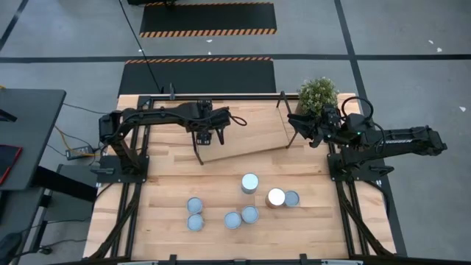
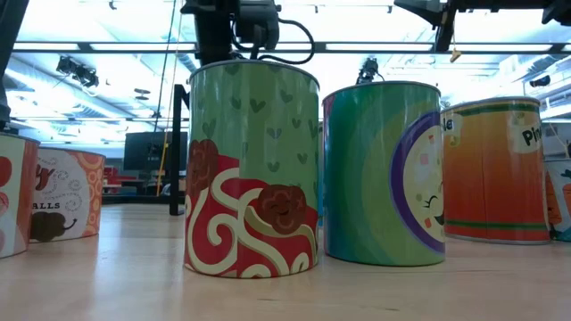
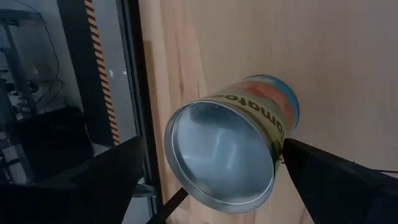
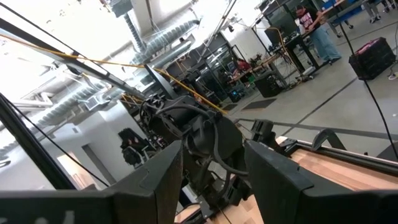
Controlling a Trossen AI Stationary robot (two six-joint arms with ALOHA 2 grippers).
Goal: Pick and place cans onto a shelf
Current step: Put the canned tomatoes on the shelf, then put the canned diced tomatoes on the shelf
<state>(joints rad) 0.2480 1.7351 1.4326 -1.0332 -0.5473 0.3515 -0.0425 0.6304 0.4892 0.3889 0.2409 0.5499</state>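
Up close in the low view stood a green can (image 2: 252, 169) with red swirls, a green and purple can (image 2: 384, 174) just beside it, and an orange can (image 2: 495, 169) farther right. From above, only round silvery tops showed: seven cans (image 1: 250, 183) stood on the wooden counter (image 1: 169, 213), well apart from the slanted shelf (image 1: 246, 132).

Only the left wrist view showed another tin (image 3: 233, 152) standing on the shelf board, its open end facing the camera. The left gripper (image 1: 204, 136) hung over the shelf with its jaws spread wide on both sides of that tin, not pinching it.

The right gripper (image 1: 303, 126) waited by the potted plant (image 1: 318, 94), jaws partly open and empty.
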